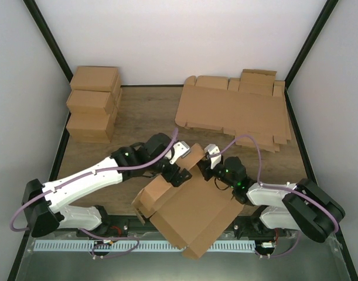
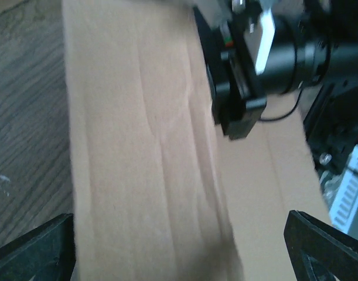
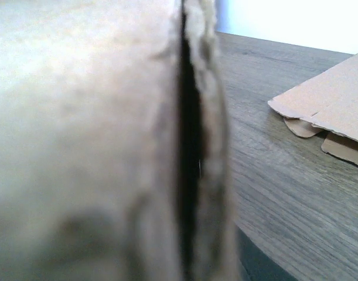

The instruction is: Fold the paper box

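The paper box (image 1: 193, 213) is a brown cardboard piece, partly folded up, at the table's near edge between my two arms. My left gripper (image 1: 180, 171) is at its upper left part. In the left wrist view its fingers (image 2: 35, 249) stand wide apart in the bottom corners, and the cardboard (image 2: 143, 146) spreads beneath them, so it is open. My right gripper (image 1: 210, 168) meets the box's raised top flap (image 1: 194, 154) from the right. The left wrist view shows it (image 2: 237, 117) still closing at the panel's edge. In the right wrist view a doubled cardboard wall (image 3: 196, 146) fills the left and middle of the frame, and one finger's tip shows at the bottom right.
A thick sheaf of flat cardboard blanks (image 1: 234, 111) lies at the back right, and its corner shows in the right wrist view (image 3: 325, 108). Several finished brown boxes (image 1: 94, 102) are stacked at the back left. The wooden table (image 1: 143, 117) lies between them. White walls enclose the table.
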Controlling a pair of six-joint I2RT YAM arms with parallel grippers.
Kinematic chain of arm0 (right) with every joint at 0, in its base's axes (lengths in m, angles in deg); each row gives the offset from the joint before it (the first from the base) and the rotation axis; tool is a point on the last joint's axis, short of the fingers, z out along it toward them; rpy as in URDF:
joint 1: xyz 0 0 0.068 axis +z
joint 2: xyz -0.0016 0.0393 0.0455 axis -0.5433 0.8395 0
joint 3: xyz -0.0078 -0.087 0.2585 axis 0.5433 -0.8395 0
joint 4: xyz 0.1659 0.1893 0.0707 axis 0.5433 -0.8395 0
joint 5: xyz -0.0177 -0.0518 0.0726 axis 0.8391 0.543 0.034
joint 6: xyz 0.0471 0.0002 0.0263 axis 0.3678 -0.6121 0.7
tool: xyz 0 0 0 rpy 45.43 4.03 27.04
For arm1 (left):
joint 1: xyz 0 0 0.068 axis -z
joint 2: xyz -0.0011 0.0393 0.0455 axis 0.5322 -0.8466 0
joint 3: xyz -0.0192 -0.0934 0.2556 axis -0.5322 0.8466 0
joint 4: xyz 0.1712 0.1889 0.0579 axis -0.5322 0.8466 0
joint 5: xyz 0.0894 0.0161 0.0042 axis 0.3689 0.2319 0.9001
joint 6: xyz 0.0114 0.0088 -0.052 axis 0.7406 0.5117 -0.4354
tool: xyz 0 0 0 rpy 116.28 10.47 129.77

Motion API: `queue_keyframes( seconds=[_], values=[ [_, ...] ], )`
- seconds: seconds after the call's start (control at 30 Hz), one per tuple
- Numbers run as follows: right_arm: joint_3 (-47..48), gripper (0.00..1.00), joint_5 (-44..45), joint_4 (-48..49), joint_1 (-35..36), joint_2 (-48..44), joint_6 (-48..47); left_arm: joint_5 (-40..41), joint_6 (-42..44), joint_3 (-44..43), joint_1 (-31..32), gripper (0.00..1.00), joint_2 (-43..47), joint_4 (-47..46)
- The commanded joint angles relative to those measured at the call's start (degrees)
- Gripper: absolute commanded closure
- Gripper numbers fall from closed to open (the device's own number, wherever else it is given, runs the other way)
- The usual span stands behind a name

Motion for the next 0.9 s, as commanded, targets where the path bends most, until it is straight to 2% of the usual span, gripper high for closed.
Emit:
queue_keyframes(
  seconds=[0.0, 0.17, 0.47, 0.63, 0.77, 0.87],
  values=[
    [-0.25, 0.76, 2.7, 3.33, 0.4, 0.06, -0.6, -6.44, -3.87, -2.29, -3.33, 0.02, 1.38, -6.13],
    [-0.65, 0.78, 2.37, 4.18, 0.4, 0.17, -0.99, -11.22, -6.33, -2.15, -8.89, 0.02, 1.56, -8.36],
    [-0.76, 0.8, 0.9, 5.28, 0.4, 1.44, -1.72, -14.66, -10.9, 0.13, -17.0, 0.0, 3.02, -12.24],
    [-1.11, 0.8, 0.55, 6.77, 0.4, 2.47, -2.19, -11.95, -11.62, -0.27, -18.15, 0.0, 0.29, -11.48],
    [-1.1, 0.8, 0.11, 7.42, 0.4, 3.16, -2.43, -16.24, -11.86, -0.16, -18.13, 0.0, -2.87, -13.26],
    [-1.29, 0.8, -0.11, 8.11, 0.39, 3.52, -2.36, -18.27, -11.71, -0.75, -18.12, 0.06, -5.32, -14.06]
  ],
)
